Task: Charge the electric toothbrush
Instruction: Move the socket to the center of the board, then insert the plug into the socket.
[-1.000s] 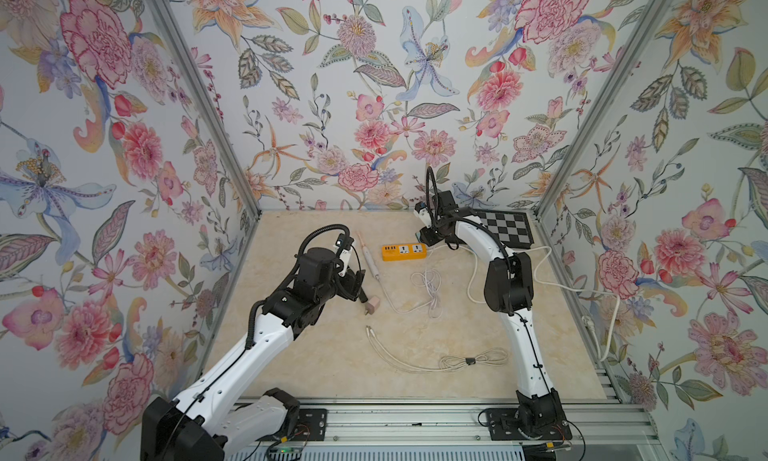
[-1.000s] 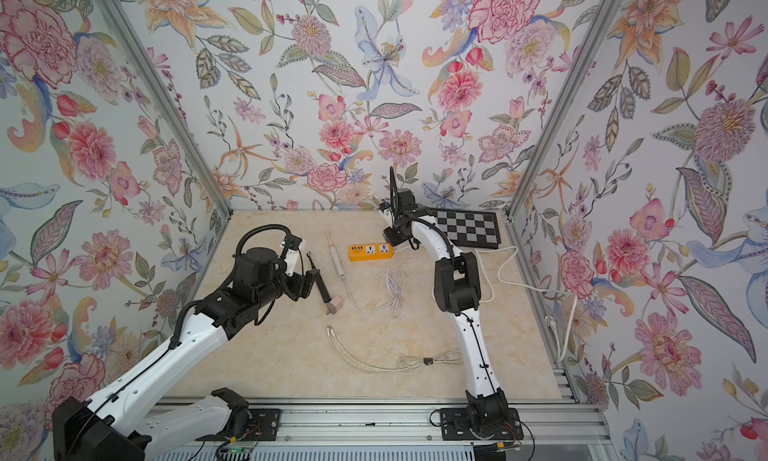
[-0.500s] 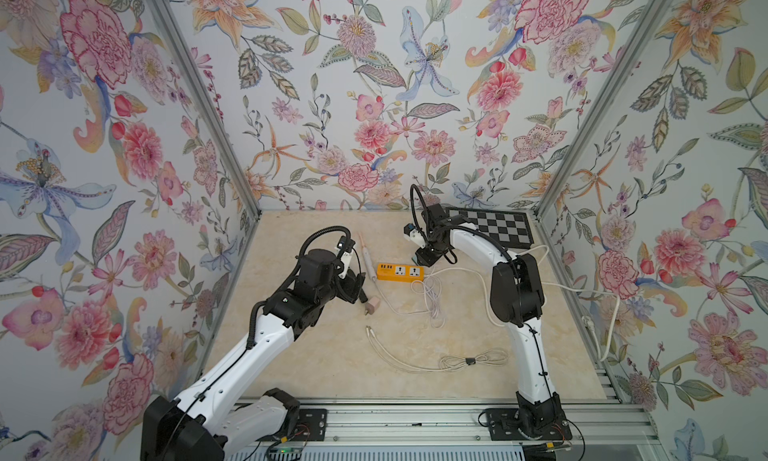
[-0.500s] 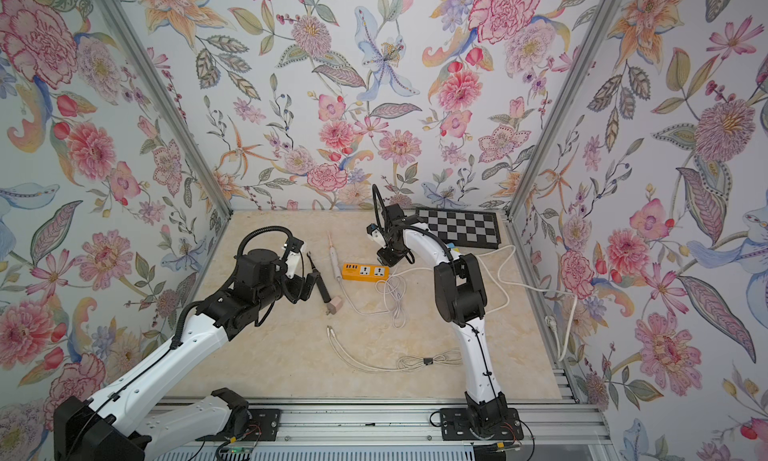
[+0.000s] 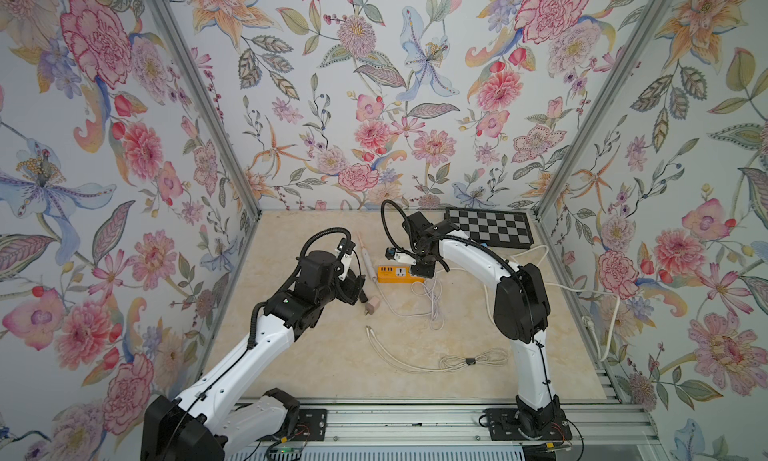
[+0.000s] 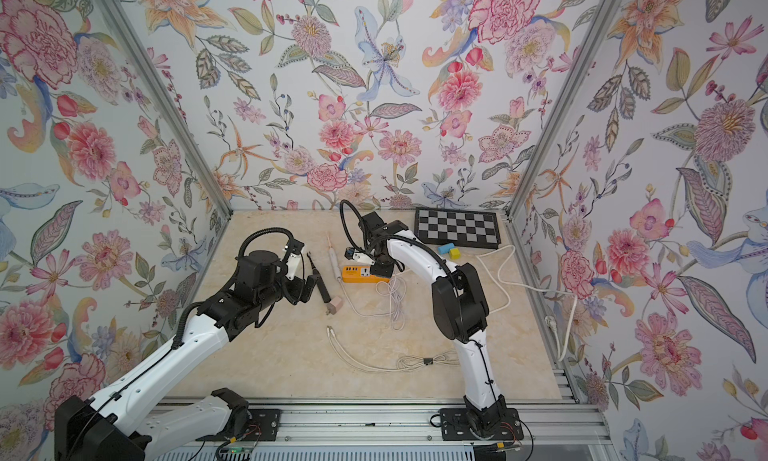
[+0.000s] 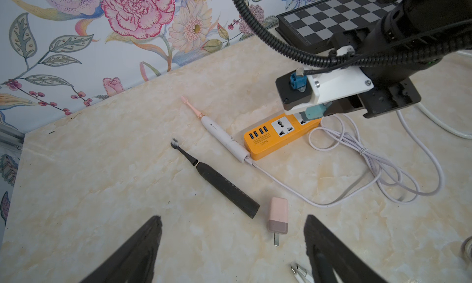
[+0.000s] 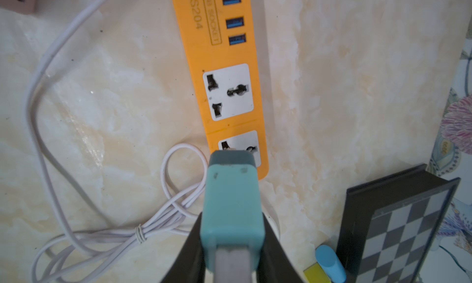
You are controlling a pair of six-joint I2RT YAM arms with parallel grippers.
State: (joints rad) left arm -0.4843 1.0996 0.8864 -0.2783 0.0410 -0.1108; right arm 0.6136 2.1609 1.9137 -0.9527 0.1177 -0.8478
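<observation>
Boxy orange strip [image 5: 400, 274], teal plug [image 8: 231, 205] shifted.

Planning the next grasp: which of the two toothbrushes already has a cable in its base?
The white toothbrush with the pink head, beside the orange power strip: a pale cable leaves its base. The black toothbrush has none.

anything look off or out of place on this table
The orange power strip has a thick white cord trailing to the right edge of the table, and its plug lies loose there, seemingly in no outlet. A pink adapter also lies unplugged on its side beside the black toothbrush.
</observation>
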